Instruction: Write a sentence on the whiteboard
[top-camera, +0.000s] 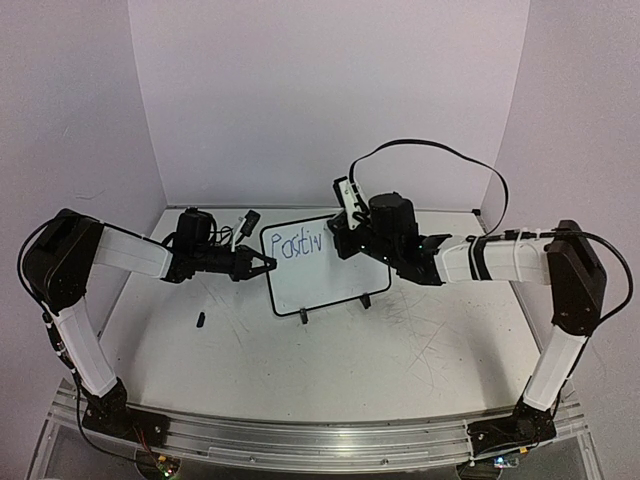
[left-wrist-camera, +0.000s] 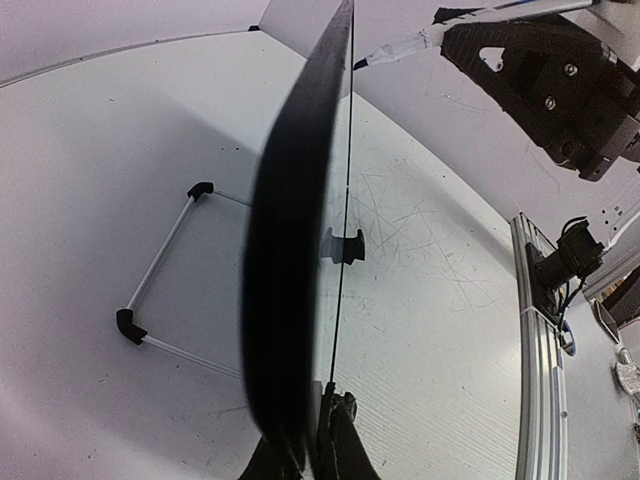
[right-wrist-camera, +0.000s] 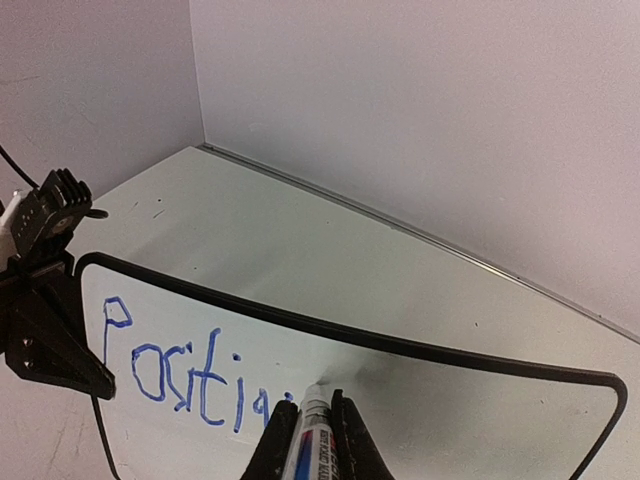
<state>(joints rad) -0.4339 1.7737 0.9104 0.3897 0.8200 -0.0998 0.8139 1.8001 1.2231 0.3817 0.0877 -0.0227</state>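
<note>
The whiteboard stands upright on two black feet at mid-table. Blue writing, the start of the sentence, reads roughly "Positiv" along its top left. My left gripper is shut on the board's left edge; in the left wrist view the black frame runs edge-on up from the jaws. My right gripper is shut on a white marker, whose tip touches the board just right of the last letter. From above, the right gripper covers the board's upper right corner.
A small black cap lies on the table left of the board. A thin white-rod outline with black corners lies on the table behind the board. Purple walls close in the back and both sides. The table surface is scratched.
</note>
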